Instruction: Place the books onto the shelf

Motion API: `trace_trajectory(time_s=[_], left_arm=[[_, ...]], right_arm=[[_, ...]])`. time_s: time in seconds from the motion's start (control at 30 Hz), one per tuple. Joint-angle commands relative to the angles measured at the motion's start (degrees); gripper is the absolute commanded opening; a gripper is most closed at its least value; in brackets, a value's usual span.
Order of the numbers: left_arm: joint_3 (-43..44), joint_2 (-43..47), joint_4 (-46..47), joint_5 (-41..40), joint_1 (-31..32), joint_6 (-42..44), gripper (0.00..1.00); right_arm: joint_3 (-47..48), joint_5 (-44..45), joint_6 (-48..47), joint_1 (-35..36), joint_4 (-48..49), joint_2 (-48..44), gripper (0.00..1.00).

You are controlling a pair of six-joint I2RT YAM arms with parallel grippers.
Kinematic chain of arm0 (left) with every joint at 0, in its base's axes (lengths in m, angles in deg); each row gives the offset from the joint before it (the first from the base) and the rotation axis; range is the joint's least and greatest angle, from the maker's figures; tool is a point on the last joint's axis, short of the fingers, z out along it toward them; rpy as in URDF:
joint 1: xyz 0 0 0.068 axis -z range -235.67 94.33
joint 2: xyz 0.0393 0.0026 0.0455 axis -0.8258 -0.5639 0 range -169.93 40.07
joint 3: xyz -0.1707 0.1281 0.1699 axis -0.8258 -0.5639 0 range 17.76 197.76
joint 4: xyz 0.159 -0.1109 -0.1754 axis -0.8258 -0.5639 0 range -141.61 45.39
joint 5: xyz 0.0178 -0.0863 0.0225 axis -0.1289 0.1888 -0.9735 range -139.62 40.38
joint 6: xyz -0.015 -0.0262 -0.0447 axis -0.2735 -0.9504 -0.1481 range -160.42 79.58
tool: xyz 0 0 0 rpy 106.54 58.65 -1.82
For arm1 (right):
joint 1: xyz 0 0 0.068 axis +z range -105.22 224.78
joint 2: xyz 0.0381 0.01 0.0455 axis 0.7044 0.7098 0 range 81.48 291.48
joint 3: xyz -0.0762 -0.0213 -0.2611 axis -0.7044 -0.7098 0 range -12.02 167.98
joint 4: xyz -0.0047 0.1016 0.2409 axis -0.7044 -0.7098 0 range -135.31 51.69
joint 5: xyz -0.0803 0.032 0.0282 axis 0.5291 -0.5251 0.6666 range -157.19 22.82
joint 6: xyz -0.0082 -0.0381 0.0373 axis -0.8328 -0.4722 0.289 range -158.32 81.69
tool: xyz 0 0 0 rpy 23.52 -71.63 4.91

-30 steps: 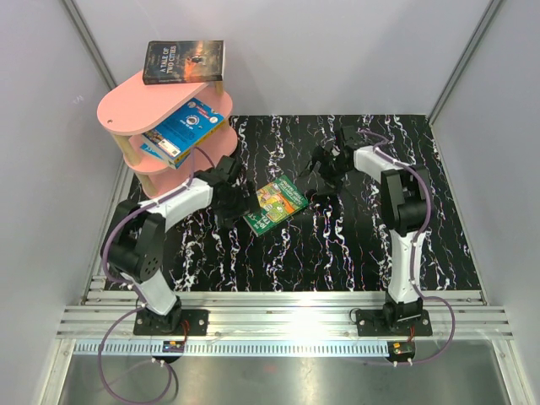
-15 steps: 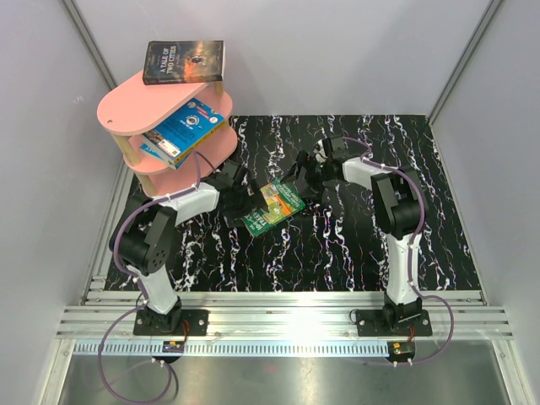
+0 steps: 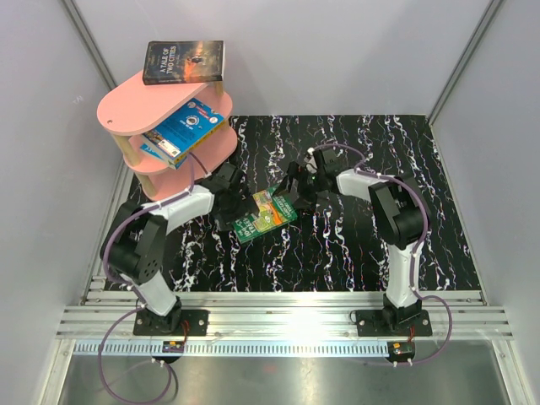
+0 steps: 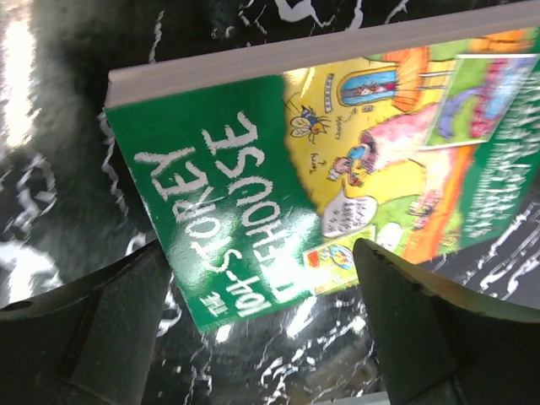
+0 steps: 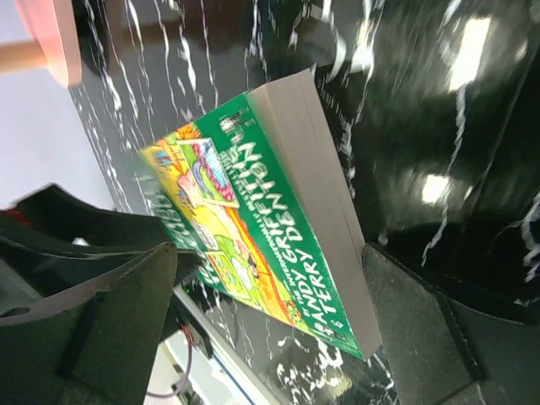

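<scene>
The green book (image 3: 266, 218) is lying cover-up on the black marbled counter (image 3: 354, 245), between the two arms and well apart from the shelf (image 3: 135, 105). It is being flanked from both sides. The left gripper (image 4: 261, 251) is being held with its fingers apart around the corner by the title, and the right gripper (image 5: 272, 253) is being held wide apart at the opposite end, one finger just beside the pale page block. Nothing is being clamped by either. The book is probably being boxed in this way so that it cannot slide while a thin edge is worked up off the flat surface. Whether any edge is being lifted yet cannot be told.

On the shelf, the dark book (image 3: 183, 62) is overhanging the far edge of the top board, and the blue book (image 3: 184, 126) is jutting out of the middle tier toward the arms. Most of the top board is being left bare — the easiest landing, it seems. The posts and the jutting blue corner are being judged as the likely snags.
</scene>
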Motion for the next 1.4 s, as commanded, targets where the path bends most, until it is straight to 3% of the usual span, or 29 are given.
trace_trajectory(time_s=[0.0,0.07,0.17,0.2,0.3,0.47,0.57,0.6,0.83,0.93,1.03,1.07,1.13,1.37], left_arm=[[1.69,6.94,8.1,1.29,1.48,-0.91,0.86],[1.69,8.69,8.01,1.55,1.48,-1.08,0.79],[0.9,10.45,8.8,2.08,1.48,-1.61,0.7],[0.55,10.72,8.89,2.35,1.48,-1.7,0.69],[-0.41,10.72,8.54,3.13,1.56,-1.52,0.68],[-2.87,11.86,9.77,4.02,2.0,-2.13,0.65],[-4.19,12.65,10.3,4.63,2.53,-2.57,0.64],[-4.28,12.83,10.3,4.72,2.71,-2.58,0.64],[-7.27,15.72,10.21,4.98,3.76,-2.23,0.64],[-8.85,18.09,8.81,4.55,3.94,-1.26,0.64],[-11.4,22.39,6.96,3.05,3.85,-1.08,0.78],[-12.01,23.63,6.7,2.44,3.76,-1.43,0.91],[-13.07,27.75,5.3,1.56,3.68,-1.7,0.99],[-12.02,36.99,-4.02,-0.9,-1.59,-4.59,0.99]], right_arm=[[-5.61,-2.59,-0.02,4.24,-9.06,1.65,1.0],[-8.07,-3.46,0.59,4.33,-7.57,0.08,0.95],[-12.45,-5.91,2.87,4.51,-3.28,-2.38,0.77],[-13.6,-6.45,3.66,4.68,-1.95,-3.18,0.64],[-16.86,-7.51,6.65,5.73,1.57,-6.78,0.47],[-19.32,-9.96,10.61,7.49,7.02,-12.66,0.29],[-20.73,-11.46,15.0,7.76,14.39,-15.39,0.04],[-20.99,-11.55,16.92,7.67,15.36,-15.92,0.0],[-23.01,-11.64,22.56,8.02,22.13,-23.47,0.0],[-22.76,-10.85,23.01,8.11,20.39,-27.95,0.0],[-21.88,-9.19,21.96,8.2,16.01,-32.52,0.0],[-21.88,-8.92,21.69,8.11,15.12,-33.41,0.0],[-22.05,-7.87,21.08,8.11,12.93,-35.43,0.0],[-25.65,-4.44,22.13,8.11,10.8,-39.48,0.0]])
